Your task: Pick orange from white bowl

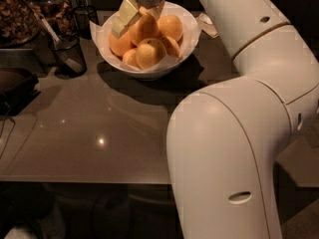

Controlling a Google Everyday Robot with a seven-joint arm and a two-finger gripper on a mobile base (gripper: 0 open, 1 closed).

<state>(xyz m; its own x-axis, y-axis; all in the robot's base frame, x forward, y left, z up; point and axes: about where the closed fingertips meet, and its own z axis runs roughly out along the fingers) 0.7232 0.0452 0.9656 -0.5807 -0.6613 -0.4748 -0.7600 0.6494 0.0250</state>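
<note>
The white bowl (154,67) stands at the back of the grey table (99,133), lined with crinkled white paper and filled with several oranges. The orange (145,30), the tallest fruit, sits in the top middle of the pile. A paler round fruit (151,54) lies in front of it. My gripper (141,15) reaches down from the top edge into the bowl, right at the orange, with a pale yellow part against the orange's left side. The orange still rests among the other fruit.
A dark mesh cup (67,51) with a utensil stands left of the bowl. Containers of brown food (17,14) are at the back left, a dark object (15,86) at the left edge, and a folded napkin (207,25) right of the bowl. My white arm (239,133) fills the right side.
</note>
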